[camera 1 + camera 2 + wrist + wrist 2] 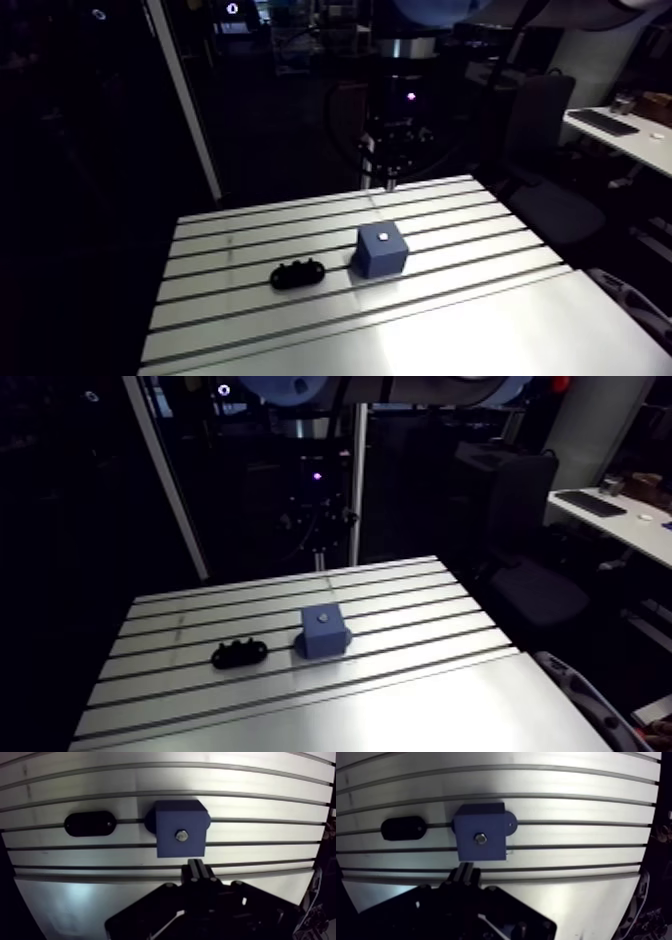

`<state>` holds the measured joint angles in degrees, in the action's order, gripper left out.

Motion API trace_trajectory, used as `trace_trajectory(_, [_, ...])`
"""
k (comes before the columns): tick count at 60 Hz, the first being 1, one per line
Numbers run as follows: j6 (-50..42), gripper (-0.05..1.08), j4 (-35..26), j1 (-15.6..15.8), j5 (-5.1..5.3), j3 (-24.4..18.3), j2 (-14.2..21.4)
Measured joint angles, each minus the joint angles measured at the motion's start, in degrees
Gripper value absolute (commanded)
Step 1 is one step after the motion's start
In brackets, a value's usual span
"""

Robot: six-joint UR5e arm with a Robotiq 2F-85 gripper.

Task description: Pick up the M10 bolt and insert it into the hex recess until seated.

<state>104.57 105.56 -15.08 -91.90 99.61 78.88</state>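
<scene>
Blue plastic formed the one block (382, 252) standing on the slotted aluminium table (480, 320) in the arm view. One M10 bolt (384, 236) showed as a small pale spot in its top face, and one black oval piece (298, 273) lay just beside the block. The gripper (391, 180) hung beyond the block, too dark to make out well. In the wrist view the bolt's hex head sat in the block's top, its shank hidden. The two fingers (195, 872) were pressed together on nothing, near the block but apart from it.
</scene>
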Motion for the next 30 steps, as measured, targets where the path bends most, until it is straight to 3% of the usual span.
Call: trace_trajectory(30, [1.74,1.08,3.54,0.2,0.02,2.88,-0.6])
